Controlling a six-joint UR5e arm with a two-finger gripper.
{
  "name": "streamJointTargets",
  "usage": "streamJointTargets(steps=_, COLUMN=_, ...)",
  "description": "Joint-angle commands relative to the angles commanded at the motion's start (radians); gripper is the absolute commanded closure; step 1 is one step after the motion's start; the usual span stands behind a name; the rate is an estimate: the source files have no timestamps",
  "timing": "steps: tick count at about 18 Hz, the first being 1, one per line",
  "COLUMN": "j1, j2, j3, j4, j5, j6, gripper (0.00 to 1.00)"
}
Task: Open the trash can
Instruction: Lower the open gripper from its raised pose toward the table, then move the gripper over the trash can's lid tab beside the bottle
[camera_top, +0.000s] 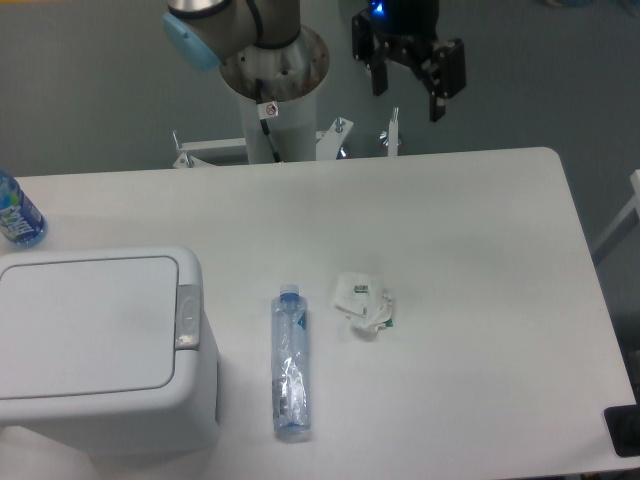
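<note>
1 trash can (95, 345), lid down, near left | 2 bottles: 1 lying (291, 363) mid-table, 1 far-left (17, 213) | 1 crumpled wrapper (364, 304) | pincer (408, 83) apart, far

No text, brand name or number is showing clearly enough to read. A blue label is wrapping the bottle (18, 213) at the left edge of the frame, and a small sticker (270, 110) is sitting on the robot's base column, top centre; both are too blurred to make out.

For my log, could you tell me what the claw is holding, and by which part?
Nothing is held: the claw hangs open beyond the table's far edge, away from the trash can.
</note>
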Motion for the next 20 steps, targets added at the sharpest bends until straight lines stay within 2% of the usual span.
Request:
streamJointTargets(steps=8, j1=0.0, j2=-0.015, j3=0.006, j4=0.011, j5=-0.025, j6=-0.035, gripper=0.0)
streamJointTargets(steps=11, j1=-0.005, j2=-0.034, j3=0.003, j4=0.054, j5=-0.061, j6=-0.159, gripper=0.0)
streamJointTargets(steps=15, j1=-0.02, j2=-0.061, j3=0.005, j4=0.072, j5=-0.115, j6=-0.346, gripper=0.0)
streamJointTargets(steps=16, j1=-0.029, j2=-0.072, j3=0.003, j4=0.102, j5=-0.12, j6=-0.392, gripper=0.0)
streamJointTargets(steps=20, j1=-0.147, j2=-0.138, j3=0.011, j4=0.176, j5=-0.121, j6=-0.702, gripper=0.0)
